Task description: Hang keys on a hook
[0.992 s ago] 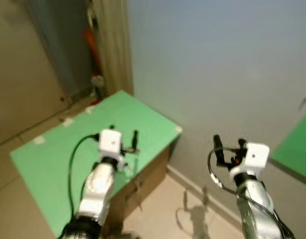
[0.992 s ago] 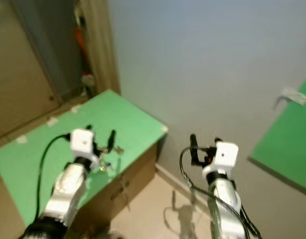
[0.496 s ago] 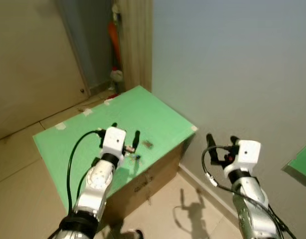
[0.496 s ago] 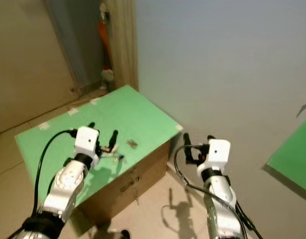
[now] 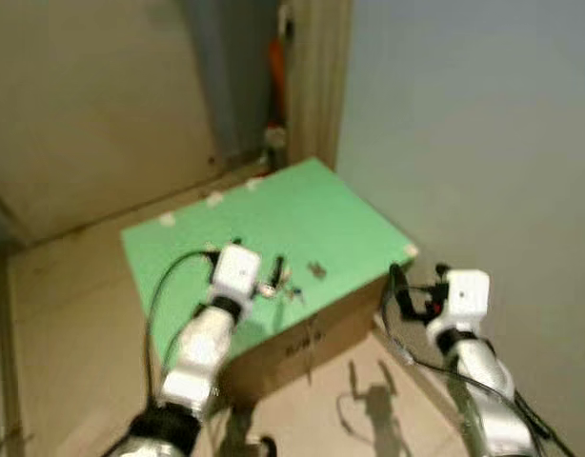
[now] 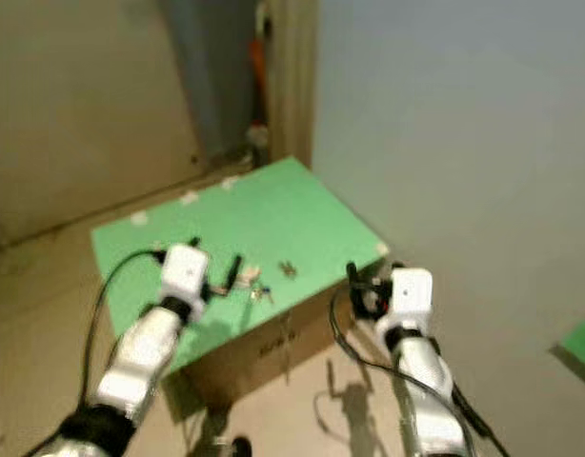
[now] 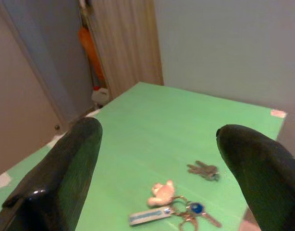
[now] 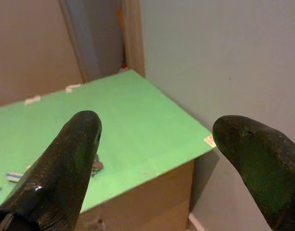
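Down on the smooth green top (image 7: 152,130) of a cardboard box (image 5: 302,343) lies the key bunch (image 7: 174,209), a pale fob and a flat blue-and-white tag on a metal ring, its long axis running roughly toward the box's front edge with the key's tip pointing at that edge; a second small dark set of keys (image 7: 203,169) lies just beside it. Left gripper (image 7: 162,159) hovers over them with its rounded black fingers spread wide, and the right gripper (image 8: 152,144), likewise spread, hangs off the box's corner by the plain grey wall (image 5: 483,124)
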Motion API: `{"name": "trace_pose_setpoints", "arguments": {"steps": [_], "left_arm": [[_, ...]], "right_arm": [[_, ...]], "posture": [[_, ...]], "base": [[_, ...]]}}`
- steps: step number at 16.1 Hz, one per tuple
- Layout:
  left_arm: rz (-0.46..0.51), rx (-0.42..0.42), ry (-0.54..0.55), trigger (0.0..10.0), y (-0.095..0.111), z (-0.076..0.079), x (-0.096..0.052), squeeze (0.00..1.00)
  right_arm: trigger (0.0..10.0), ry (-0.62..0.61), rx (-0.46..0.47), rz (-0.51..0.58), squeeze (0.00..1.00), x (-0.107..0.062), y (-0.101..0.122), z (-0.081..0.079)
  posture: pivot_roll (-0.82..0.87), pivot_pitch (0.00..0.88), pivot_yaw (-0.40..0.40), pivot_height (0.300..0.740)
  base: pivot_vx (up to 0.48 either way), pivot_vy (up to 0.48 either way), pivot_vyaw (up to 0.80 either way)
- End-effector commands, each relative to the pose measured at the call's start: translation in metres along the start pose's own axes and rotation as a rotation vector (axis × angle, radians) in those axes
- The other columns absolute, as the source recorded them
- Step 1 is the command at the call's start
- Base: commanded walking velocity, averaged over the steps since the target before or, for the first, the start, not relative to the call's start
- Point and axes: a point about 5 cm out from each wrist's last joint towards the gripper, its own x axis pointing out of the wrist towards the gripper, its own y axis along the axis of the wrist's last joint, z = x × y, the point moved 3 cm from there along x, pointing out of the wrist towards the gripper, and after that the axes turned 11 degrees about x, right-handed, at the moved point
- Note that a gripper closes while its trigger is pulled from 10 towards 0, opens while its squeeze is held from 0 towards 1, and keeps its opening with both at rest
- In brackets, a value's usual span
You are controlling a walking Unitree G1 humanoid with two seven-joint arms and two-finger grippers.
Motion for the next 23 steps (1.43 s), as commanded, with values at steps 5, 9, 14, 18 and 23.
{"name": "trace_pose_setpoints", "arguments": {"steps": [5, 9, 14, 18, 23], "left_arm": [[-0.003, 0.049, -0.002, 10.0, 0.000, -0.001, 0.002, 0.00], [-0.013, 0.031, -0.009, 10.0, -0.001, 0.005, 0.002, 0.00], [-0.020, 0.054, -0.026, 10.0, 0.002, 0.011, 0.007, 0.00], [-0.028, 0.072, -0.029, 10.0, 0.001, 0.010, 0.009, 0.00], [-0.116, 0.097, -0.082, 10.0, -0.008, 0.016, 0.018, 0.00]], "right_arm": [[10.0, 0.025, 0.005, -0.042, 0.00, 0.001, -0.008, -0.007], [10.0, 0.035, 0.060, -0.038, 0.00, 0.002, -0.007, -0.012], [10.0, 0.049, 0.057, -0.028, 0.00, 0.004, -0.004, -0.016], [10.0, 0.055, 0.053, -0.026, 0.00, 0.005, -0.004, -0.017], [10.0, 0.077, 0.032, -0.051, 0.00, 0.001, -0.007, -0.019]], "posture": [[-0.10, 0.000, 0.023, 0.740], [-0.11, 0.009, 0.029, 0.740], [-0.11, 0.015, 0.033, 0.740], [-0.11, 0.018, 0.034, 0.740], [-0.12, 0.040, 0.019, 0.740]], "base": [[0.000, 0.000, 0.55], [0.264, -0.240, 0.14], [0.400, -0.224, 0.00], [0.480, 0.000, 0.00], [0.190, 0.000, 0.00]]}}
